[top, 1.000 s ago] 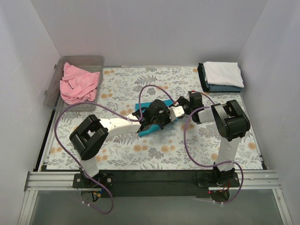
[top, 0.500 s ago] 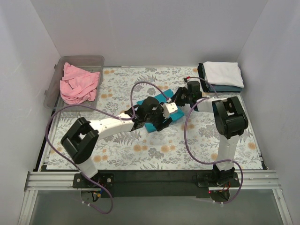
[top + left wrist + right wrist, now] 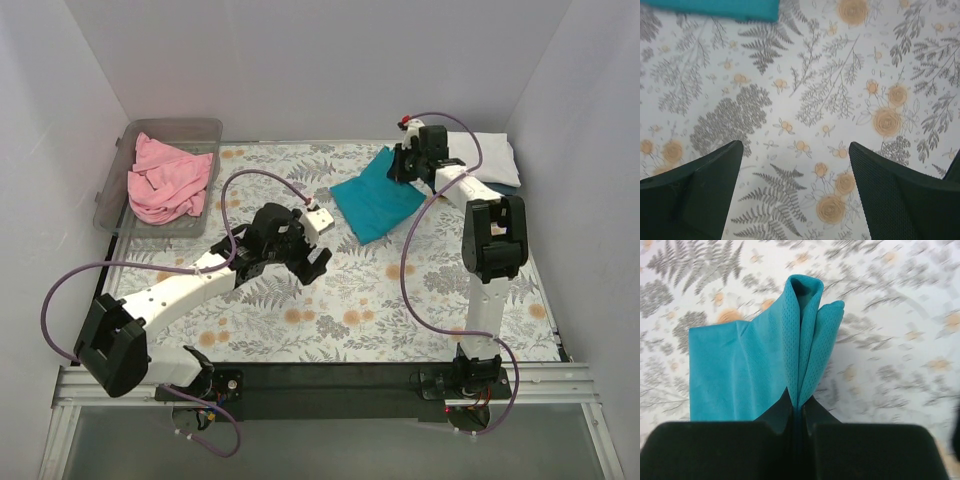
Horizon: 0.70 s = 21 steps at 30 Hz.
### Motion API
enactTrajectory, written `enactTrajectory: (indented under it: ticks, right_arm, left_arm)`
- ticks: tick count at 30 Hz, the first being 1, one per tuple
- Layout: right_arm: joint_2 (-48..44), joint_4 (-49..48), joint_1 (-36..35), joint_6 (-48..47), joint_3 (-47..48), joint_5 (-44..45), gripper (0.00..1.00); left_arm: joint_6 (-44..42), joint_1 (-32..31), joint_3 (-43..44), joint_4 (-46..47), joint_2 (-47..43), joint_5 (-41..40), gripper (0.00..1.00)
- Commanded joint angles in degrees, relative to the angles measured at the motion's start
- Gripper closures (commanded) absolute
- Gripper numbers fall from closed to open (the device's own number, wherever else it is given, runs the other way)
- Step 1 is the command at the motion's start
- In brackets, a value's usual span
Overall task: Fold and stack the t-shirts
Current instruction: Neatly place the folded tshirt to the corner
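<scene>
The folded teal t-shirt (image 3: 373, 197) hangs from its back edge, lifted toward the back right of the table, with its lower part still on the cloth. My right gripper (image 3: 402, 166) is shut on that bunched edge; in the right wrist view the teal folds (image 3: 801, 340) run straight into the closed jaws of the right gripper (image 3: 799, 407). My left gripper (image 3: 312, 264) stands open over the floral cloth, left of the shirt and holding nothing. In the left wrist view the left gripper (image 3: 795, 192) frames only bare cloth, with a teal corner (image 3: 720, 7) at the top.
A pink t-shirt (image 3: 168, 180) lies crumpled in the clear bin (image 3: 110, 200) at the back left. A folded white t-shirt (image 3: 494, 152) lies on a dark grey-blue one (image 3: 503, 188) at the back right, partly behind my right arm. White walls close in three sides.
My left gripper opened, let go of the teal shirt and drew back to the left. My right gripper shut on the shirt's edge and carried it toward the back right.
</scene>
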<state>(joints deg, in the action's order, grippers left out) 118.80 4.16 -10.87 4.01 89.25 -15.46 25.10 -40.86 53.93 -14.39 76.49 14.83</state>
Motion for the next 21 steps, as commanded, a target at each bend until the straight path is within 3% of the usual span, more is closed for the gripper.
enactTrajectory:
  ticks: [1,9,21]
  right_arm:
    - [2.39,4.88,2.87,-8.57,8.99,3.86,0.99]
    - [4.42,8.84,5.6,-18.07,18.84,7.9,0.99]
    - [3.98,13.85,8.06,-23.35,30.36,9.84,0.99]
  left_arm:
    - [2.14,0.08,-2.51,-5.64,-3.62,-1.29,0.13]
    - [6.54,0.08,-5.68,-5.47,-5.73,-1.65,0.11]
    - [7.5,0.08,-7.61,-3.8,-6.97,-1.03,0.1]
